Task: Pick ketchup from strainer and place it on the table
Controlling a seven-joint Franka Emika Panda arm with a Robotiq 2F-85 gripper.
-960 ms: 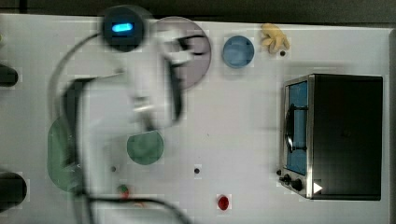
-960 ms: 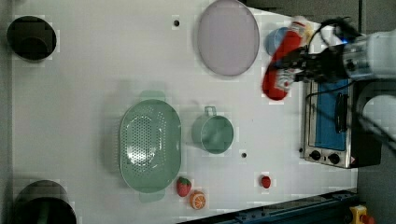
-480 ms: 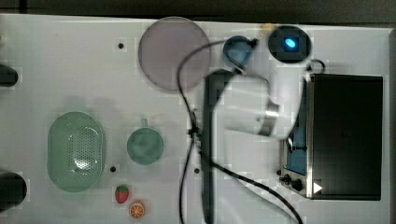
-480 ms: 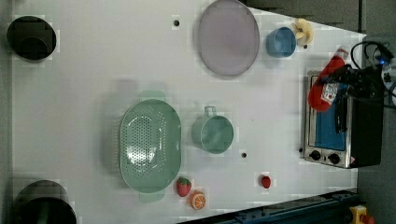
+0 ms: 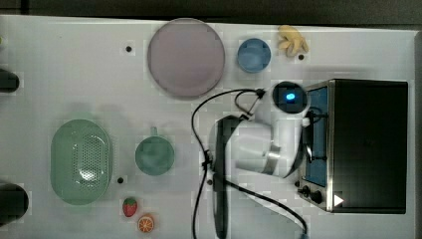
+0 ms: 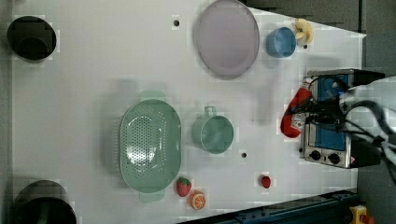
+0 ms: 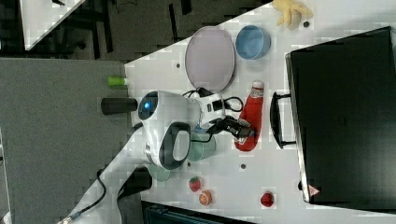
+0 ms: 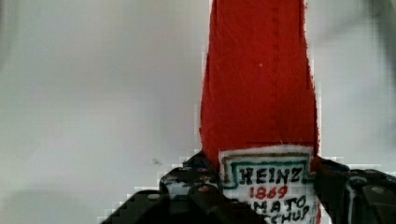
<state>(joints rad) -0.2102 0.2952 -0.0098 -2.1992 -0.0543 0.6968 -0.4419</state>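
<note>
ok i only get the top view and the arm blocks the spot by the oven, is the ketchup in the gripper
observer: yes, the right view has the gripper closed on the ketchup at its label end
operator: which way is the cap
observer: its white cap points toward the blue bowl
operator: is it down on the table
observer: can't tell contact, but the left view has it just in front of the oven

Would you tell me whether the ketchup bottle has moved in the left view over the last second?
Yes. The ketchup went from near the blue bowl down the left view, to beside the toaster oven.
</note>
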